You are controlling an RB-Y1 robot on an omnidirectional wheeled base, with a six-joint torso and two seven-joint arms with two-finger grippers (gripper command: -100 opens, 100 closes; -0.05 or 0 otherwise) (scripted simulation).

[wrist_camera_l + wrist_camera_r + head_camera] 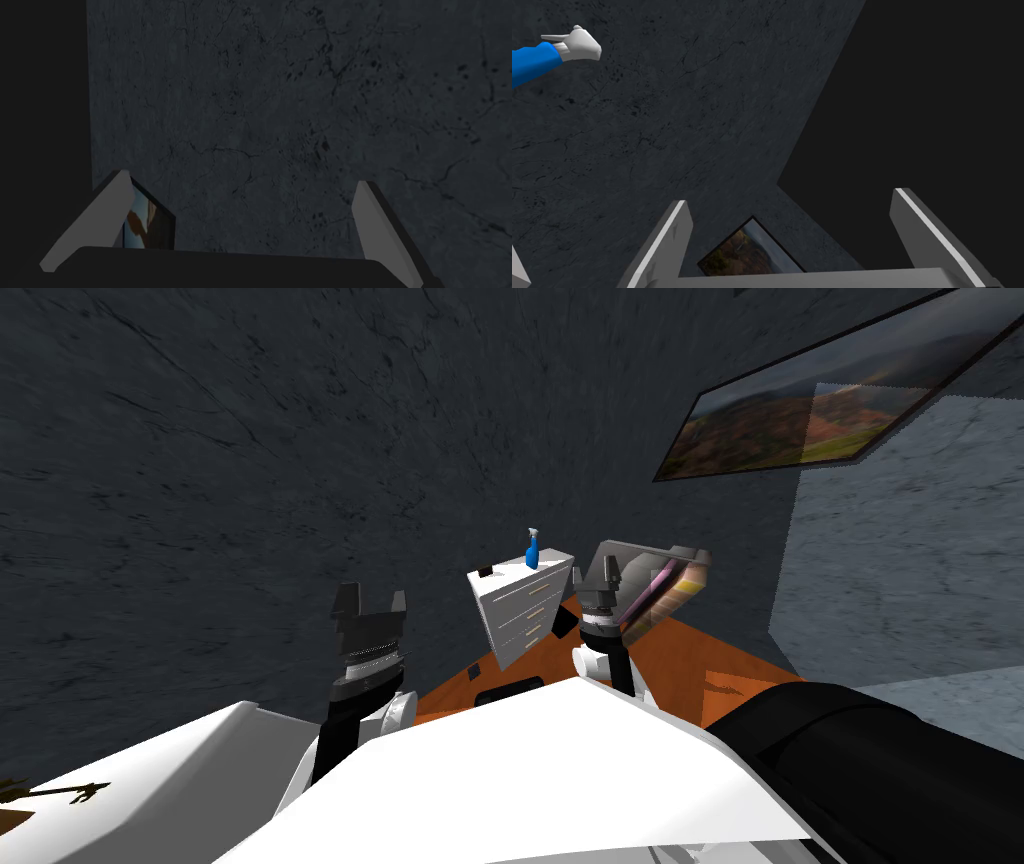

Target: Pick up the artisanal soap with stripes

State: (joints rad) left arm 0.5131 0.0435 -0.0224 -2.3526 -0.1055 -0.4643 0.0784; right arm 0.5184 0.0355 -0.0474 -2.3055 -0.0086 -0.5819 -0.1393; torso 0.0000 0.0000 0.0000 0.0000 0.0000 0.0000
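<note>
The striped soap (668, 584), as best I can make out from here, is showing as a small dark block. It is sitting between the two grippers. I cannot tell what it is resting on, but nothing else is touching it.

The right gripper is pointing up and away from the robot, its two blades spreading wide with nothing between them. Seen along that hand, the white nozzle of a blue spray bottle (547, 52) is poking in near the gripper, off to one side of the fingers (667, 240).

The bottle is standing on top of a white chest of drawers (525, 610), which is rising from an orange surface (690, 663) between the two arms. The soap is showing near the chest's other corner, apart from the bottle. A few dark bits are lying on the orange surface in front of the chest.

The left gripper (371, 606) is hanging raised on the robot's left, well apart from the chest and the soap, its jaws likewise parted and holding nothing.

A framed landscape picture (800, 418) is hanging on the dark wall (250, 438) up on the right.
</note>
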